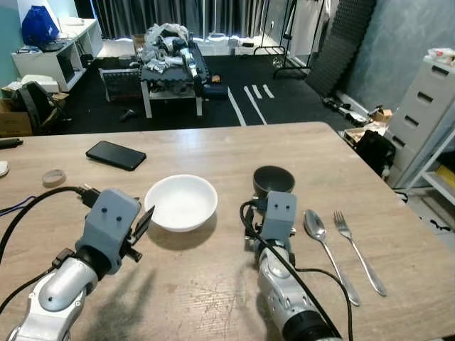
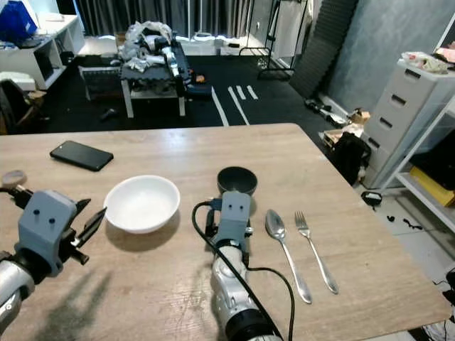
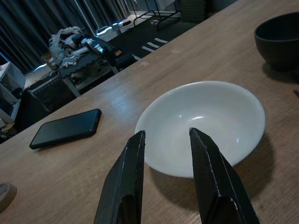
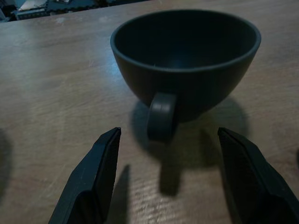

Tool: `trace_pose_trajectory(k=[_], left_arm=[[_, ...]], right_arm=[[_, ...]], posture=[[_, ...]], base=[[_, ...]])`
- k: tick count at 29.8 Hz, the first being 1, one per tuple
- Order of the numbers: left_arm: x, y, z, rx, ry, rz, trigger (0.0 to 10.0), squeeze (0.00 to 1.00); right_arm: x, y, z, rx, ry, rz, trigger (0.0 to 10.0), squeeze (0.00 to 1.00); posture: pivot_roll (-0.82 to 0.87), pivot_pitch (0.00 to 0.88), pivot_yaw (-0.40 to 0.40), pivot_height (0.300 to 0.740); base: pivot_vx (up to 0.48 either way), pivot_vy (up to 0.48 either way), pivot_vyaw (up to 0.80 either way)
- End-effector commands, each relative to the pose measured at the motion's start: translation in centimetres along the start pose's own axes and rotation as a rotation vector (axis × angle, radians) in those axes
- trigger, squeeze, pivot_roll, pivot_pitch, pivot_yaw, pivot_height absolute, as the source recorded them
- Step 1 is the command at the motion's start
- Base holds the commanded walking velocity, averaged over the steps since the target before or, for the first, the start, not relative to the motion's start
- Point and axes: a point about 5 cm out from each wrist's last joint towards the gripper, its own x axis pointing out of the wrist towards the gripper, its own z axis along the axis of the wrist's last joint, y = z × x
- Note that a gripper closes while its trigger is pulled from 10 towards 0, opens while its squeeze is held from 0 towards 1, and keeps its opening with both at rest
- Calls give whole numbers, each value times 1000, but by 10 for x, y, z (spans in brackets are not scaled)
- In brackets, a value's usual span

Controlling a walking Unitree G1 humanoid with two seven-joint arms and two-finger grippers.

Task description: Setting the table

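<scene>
Lower centre of the head view: your right gripper [image 4: 166, 179], fingers spread wide, faces the dark cup [image 4: 186, 60], which sits just beyond it at mid-frame on the table [image 1: 213, 291]. The cup's handle [image 4: 161, 116] points straight back between the fingers. Lower left: your left gripper [image 3: 168, 182], fingers parted narrowly, aims at the white bowl [image 1: 181, 202] just beside it. Right of the cup, spoon [image 1: 327, 249] and fork [image 1: 359, 252] lie lengthwise, heads toward the top of the frame.
</scene>
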Motion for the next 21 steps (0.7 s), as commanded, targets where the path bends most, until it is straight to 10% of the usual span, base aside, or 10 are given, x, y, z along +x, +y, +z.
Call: trace_pose_trajectory(k=[1,10,12,15,19,20,21], left_arm=[[-4,3,3,7,6,0,10000,0],[-8,6,5,2,29,0,10000,0],[-9,5,4,0,38,3,10000,0],[-8,5,5,-1,40,7,10000,0],[-8,5,5,-1,42,9,10000,0],[-8,5,5,-1,43,9,10000,0],[-8,4,5,-2,46,10,10000,0]], right_arm=[[0,-2,-3,13,11,-22,10000,0],[9,-7,6,48,-22,-52,10000,0],[11,-8,9,50,-33,-69,6863,0],[12,-10,10,53,-39,-84,4706,0],[13,-12,11,53,-42,-94,3765,0],[13,-12,11,51,-43,-97,0,0],[14,-14,12,50,-46,-101,0,0]], posture=[[322,213,86,740],[334,214,88,740],[337,211,88,740],[339,209,88,740],[341,207,90,740],[341,206,90,740],[340,203,90,740]], base=[[0,0,0],[0,0,0],[0,0,0],[0,0,0],[0,0,0],[0,0,0],[0,0,0]])
